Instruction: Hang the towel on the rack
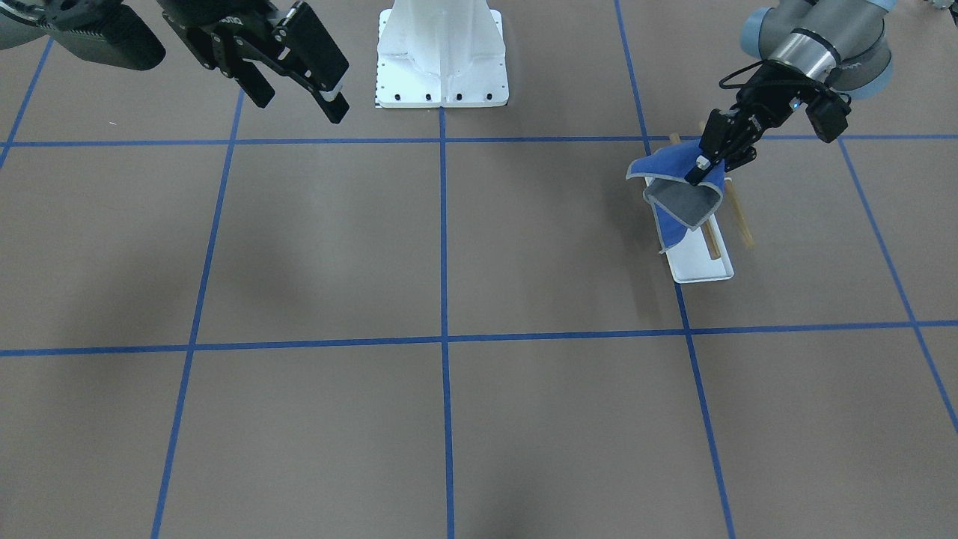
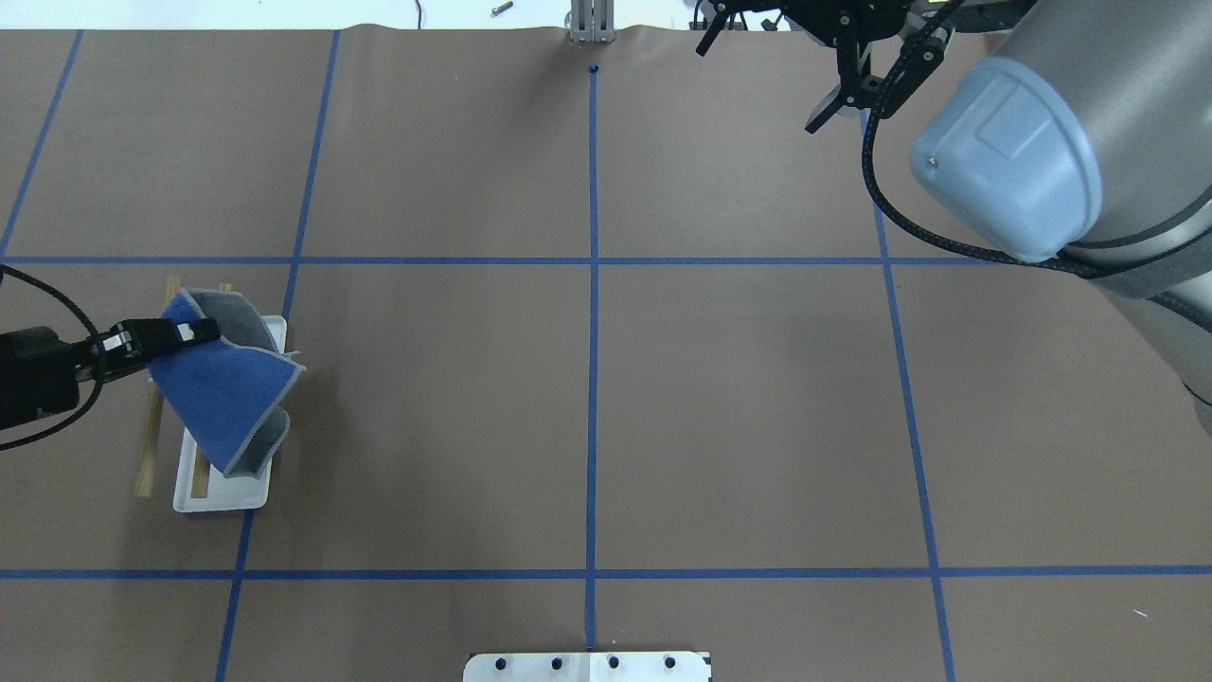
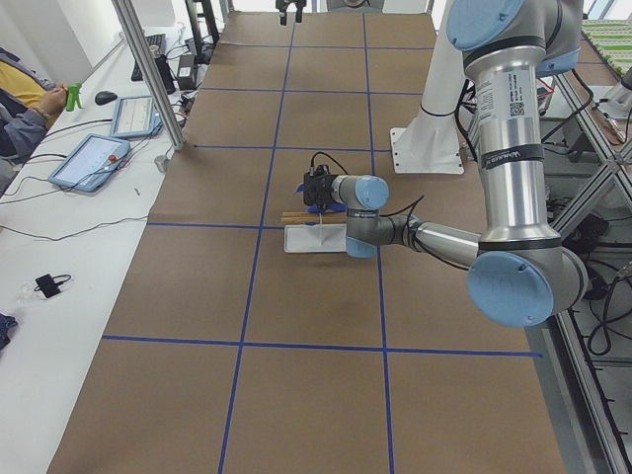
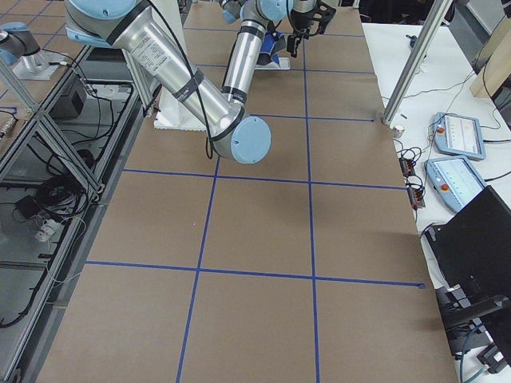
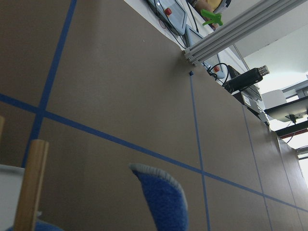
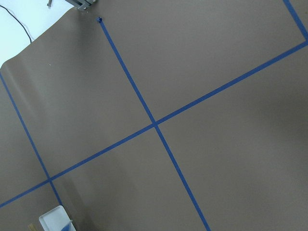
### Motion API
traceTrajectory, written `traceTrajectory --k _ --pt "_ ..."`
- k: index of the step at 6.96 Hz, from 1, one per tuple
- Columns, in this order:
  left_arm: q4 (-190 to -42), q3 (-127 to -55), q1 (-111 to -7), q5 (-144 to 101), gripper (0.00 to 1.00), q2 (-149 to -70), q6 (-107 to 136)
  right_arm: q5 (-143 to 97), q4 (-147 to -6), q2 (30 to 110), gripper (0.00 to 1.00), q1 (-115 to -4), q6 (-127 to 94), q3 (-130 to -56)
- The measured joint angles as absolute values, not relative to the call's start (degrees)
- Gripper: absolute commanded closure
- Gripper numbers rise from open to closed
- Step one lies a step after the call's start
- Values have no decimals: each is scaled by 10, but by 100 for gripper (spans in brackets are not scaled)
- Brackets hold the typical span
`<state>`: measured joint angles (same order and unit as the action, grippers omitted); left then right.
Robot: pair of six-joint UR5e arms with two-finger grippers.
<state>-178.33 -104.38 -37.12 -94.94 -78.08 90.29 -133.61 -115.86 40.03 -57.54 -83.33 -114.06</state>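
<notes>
The towel (image 2: 227, 384), blue on top with its grey underside curling out, hangs over the rack (image 2: 222, 497), a white tray with two wooden bars (image 2: 147, 445). My left gripper (image 2: 189, 332) is shut on the towel's upper edge, just above the rack. In the front view the left gripper (image 1: 700, 168) holds the towel (image 1: 677, 198) over the tray (image 1: 703, 271). I cannot tell whether the towel rests on a bar. The left wrist view shows a blue towel tip (image 5: 163, 197) and one bar (image 5: 31, 192). My right gripper (image 1: 299, 101) is open and empty, high at the far side.
The large white bolted pedestal (image 1: 441, 60) stands at the robot's base in the middle. Blue tape lines cross the brown table cover. Operators' tablets (image 3: 94, 158) lie on the white side table beyond the table's far edge.
</notes>
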Motion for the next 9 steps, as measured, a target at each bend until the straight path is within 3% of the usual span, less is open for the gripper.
traceTrajectory --k 4,9 --pt "-1925 -963 -376 -968 100 -737 903 -1336 -1159 401 0 -577 -833 -1144" --pt "-1936 -948 -382 -967 100 -735 904 -1335 -1158 400 0 -577 -833 -1144"
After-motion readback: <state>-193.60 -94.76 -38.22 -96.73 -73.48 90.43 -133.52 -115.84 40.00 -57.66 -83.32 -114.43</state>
